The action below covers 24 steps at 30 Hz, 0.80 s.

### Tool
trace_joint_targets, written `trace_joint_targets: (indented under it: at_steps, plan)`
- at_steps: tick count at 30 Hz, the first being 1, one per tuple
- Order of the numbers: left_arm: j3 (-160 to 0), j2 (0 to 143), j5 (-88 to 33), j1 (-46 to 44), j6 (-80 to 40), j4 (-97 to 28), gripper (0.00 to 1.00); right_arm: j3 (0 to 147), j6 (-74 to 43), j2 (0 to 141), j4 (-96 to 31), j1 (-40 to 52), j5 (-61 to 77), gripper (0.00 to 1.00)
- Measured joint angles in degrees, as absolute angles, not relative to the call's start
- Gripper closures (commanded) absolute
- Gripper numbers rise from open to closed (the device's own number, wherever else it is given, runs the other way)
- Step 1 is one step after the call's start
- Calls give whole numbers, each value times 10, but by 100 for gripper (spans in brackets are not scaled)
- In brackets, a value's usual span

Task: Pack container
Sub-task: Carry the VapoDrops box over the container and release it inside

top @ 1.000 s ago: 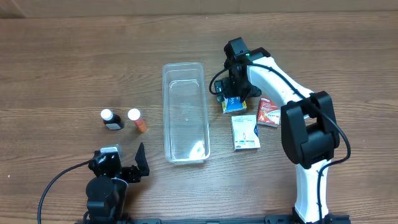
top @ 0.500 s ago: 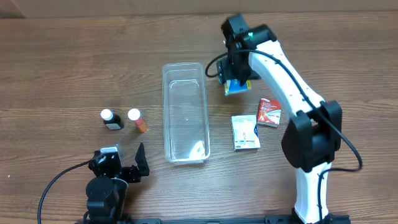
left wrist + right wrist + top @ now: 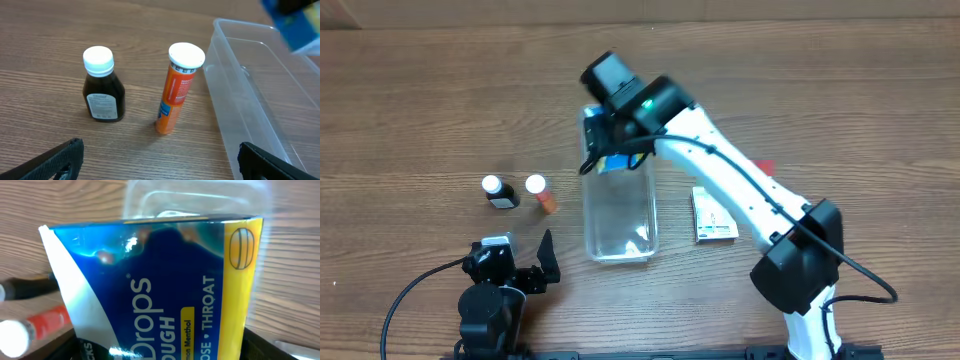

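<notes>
The clear container (image 3: 618,215) lies lengthwise at mid table; it also shows in the left wrist view (image 3: 260,95). My right gripper (image 3: 612,155) is shut on a blue and yellow cough drops box (image 3: 165,295) and holds it over the container's far end. The box also shows blurred in the left wrist view (image 3: 295,22). My left gripper (image 3: 160,160) is open and empty, low at the table's front left, near a dark bottle (image 3: 102,85) and an orange tube (image 3: 177,87).
A white and green box (image 3: 715,215) lies right of the container. A red packet (image 3: 763,168) is mostly hidden behind my right arm. The dark bottle (image 3: 498,192) and orange tube (image 3: 541,193) stand left of the container.
My right arm has lifted the blue box from the table right of the container and swung it left, over the container's far end. The left arm has not moved.
</notes>
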State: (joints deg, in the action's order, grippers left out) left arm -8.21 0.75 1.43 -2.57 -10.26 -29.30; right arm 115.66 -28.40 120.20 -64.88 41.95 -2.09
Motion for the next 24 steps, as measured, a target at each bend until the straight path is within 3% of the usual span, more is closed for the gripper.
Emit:
trace_joint_targets:
  at_steps: [7, 17, 24]
  plan:
    - [-82, 7, 14, -26, -103, -293, 0, 1061, -314, 1203, -537, 413, -20, 19]
    - [-82, 7, 14, -26, -103, -293, 0, 1019, -328, 1205, -483, 412, -22, 18]
    - [-82, 7, 14, -26, -103, -293, 0, 1019, -330, 1211, -469, 412, -29, 7]
